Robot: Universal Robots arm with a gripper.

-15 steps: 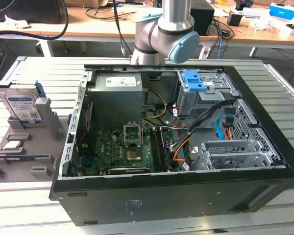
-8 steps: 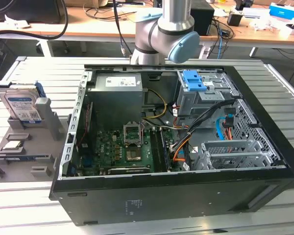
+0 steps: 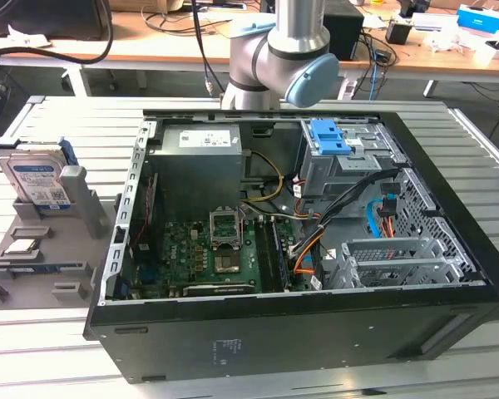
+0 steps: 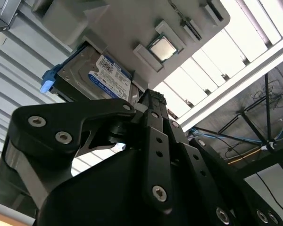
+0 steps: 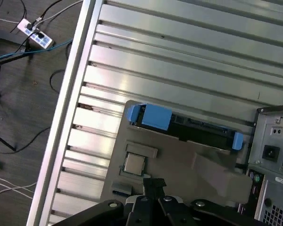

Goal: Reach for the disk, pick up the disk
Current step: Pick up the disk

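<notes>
Fingers (image 4: 153,110) together, empty, near but clear of the disk (image 4: 96,77)

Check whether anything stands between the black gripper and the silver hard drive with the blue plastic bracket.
Nothing visible does. In the first wrist view the black gripper hangs in open air over the grey plastic holder, where the silver disk in its blue plastic bracket stands on edge, upper side uncovered.

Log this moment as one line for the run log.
phase: reach | gripper: shut, empty, apart from disk | disk: upright in grey holder beside open computer case
</notes>
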